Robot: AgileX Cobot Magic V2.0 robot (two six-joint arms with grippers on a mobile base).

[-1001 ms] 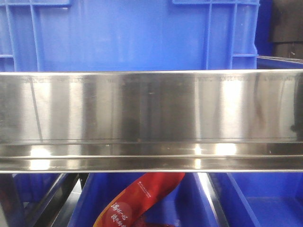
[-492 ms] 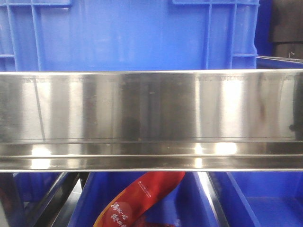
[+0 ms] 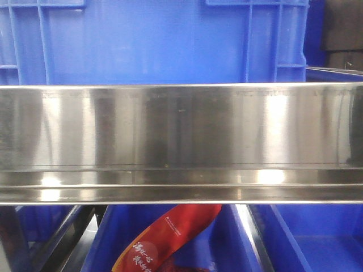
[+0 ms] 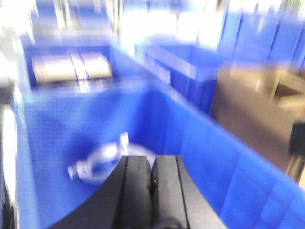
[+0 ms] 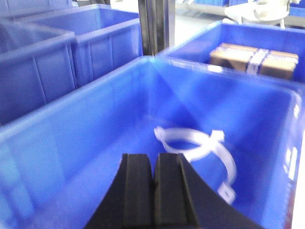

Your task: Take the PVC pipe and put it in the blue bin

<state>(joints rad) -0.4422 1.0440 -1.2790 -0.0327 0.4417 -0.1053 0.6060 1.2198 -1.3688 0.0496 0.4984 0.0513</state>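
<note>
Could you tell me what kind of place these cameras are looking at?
Probably a warehouse or parts-sorting area. Large blue plastic bins stand in rows, one bin holds strapped cardboard boxes, and a stainless steel rack rail runs across the front view. White curved plastic pieces lie in the nearest bin.

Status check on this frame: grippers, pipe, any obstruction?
Left gripper shut, empty. Right gripper shut, empty. White PVC pipe lying on the floor of the blue bin, ahead of both grippers. Nothing in the way.
</note>
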